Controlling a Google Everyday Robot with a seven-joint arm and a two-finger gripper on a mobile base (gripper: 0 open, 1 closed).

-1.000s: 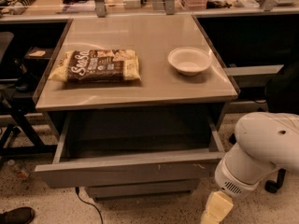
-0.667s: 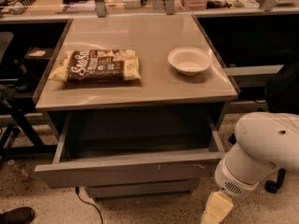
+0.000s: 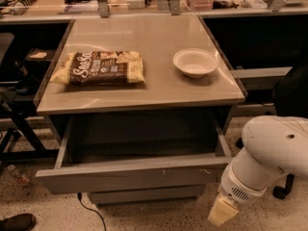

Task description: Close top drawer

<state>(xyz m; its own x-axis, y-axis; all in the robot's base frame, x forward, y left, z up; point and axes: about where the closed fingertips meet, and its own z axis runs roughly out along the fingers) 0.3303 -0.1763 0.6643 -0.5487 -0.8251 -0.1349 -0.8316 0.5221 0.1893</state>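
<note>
Camera view — top drawer (image 3: 130, 174) open — pincer (image 3: 222, 211) below-right.

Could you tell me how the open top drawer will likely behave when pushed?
The top drawer looks like stiff metal, so it probably slides without flexing. Being wide, it may skew if pushed off-centre, and the gripper sits low beside its right corner.

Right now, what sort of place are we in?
Probably a lab or office workroom: metal table with open top drawer, cluttered benches behind. The hand is low, right of the drawer.
</note>
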